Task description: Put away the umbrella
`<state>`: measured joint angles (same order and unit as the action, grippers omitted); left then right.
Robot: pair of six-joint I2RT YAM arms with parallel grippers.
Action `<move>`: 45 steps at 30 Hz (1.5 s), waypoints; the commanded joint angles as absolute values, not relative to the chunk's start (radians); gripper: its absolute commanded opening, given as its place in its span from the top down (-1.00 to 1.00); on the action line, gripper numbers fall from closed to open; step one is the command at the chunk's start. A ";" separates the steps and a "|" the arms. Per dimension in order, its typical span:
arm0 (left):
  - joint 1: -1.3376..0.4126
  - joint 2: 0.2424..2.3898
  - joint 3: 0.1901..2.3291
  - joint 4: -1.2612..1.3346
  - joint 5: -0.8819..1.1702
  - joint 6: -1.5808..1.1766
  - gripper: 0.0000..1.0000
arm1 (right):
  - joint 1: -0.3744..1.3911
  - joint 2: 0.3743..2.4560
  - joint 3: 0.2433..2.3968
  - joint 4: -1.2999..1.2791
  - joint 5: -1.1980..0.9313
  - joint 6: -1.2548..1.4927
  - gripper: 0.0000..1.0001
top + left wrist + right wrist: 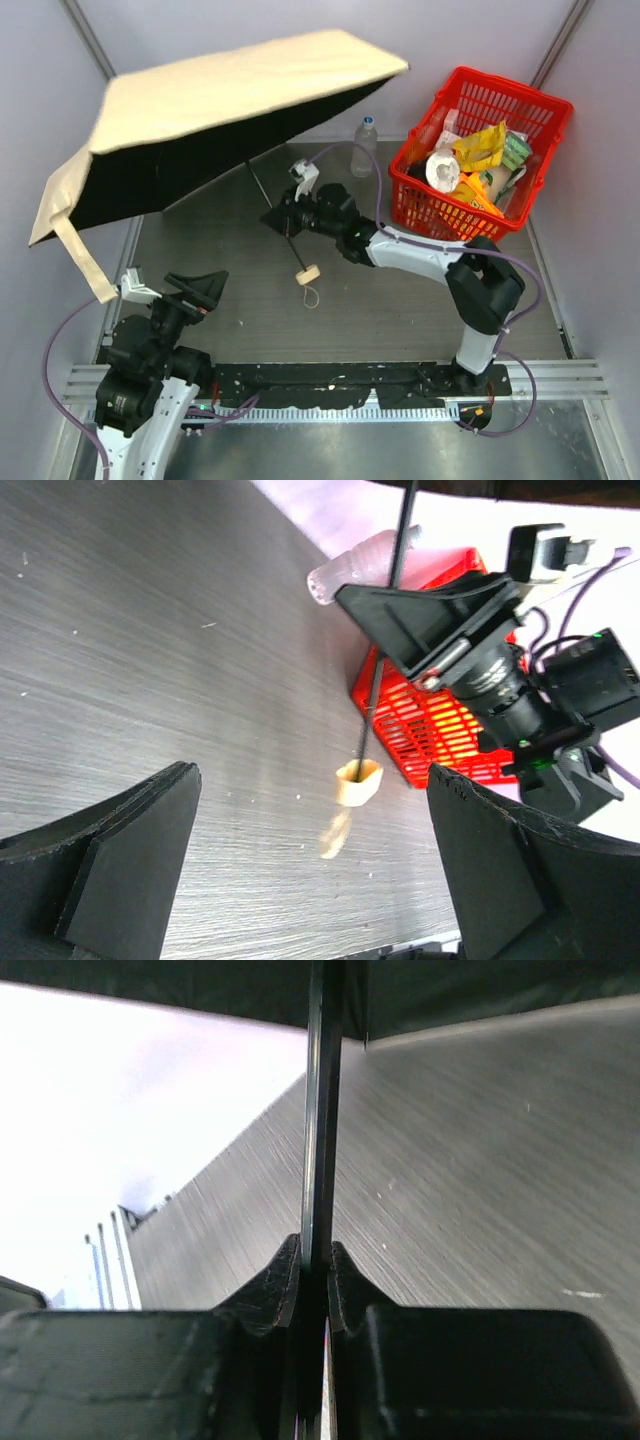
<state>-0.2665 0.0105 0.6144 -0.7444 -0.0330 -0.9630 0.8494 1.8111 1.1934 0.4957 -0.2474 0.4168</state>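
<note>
Clenched on the thin black shaft (320,1110) of the umbrella (250,95) are the jaws of the right gripper (318,1260); from the right wrist the rod is seen pinched between the two pads (272,1295) with no gap showing. Below the grip the shaft is ended by the small beige handle (309,272), which appears to be held just off the desk (400,320), its loop (311,296) dangling. Above the grip the cream canopy (200,110) is spread wide open and tilted toward the far left, and its strap (85,262) is hung down at the near left edge. The jaws of the left gripper (312,775) are released, with nothing between them, and are pointed toward the handle from well apart. A red basket (430,215) of packets and a clear bottle (365,148) are stood at the far right. Since the umbrella is not yet folded, most of the task is judged to be undone. Trouble may be expected from the narrow pinch: a smooth, thin rod loaded by a broad, off-balance canopy could be twisted or slid through the pads, and the canopy could be swung against the wall (30,120) or the bottle knocked over. The shaft could also be bent if it is pushed off its axis while the canopy is collapsed.
</note>
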 commanded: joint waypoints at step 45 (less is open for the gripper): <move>-0.278 0.751 1.075 -0.178 0.113 -1.138 -0.70 | 1.121 1.380 1.451 0.188 0.572 0.233 0.99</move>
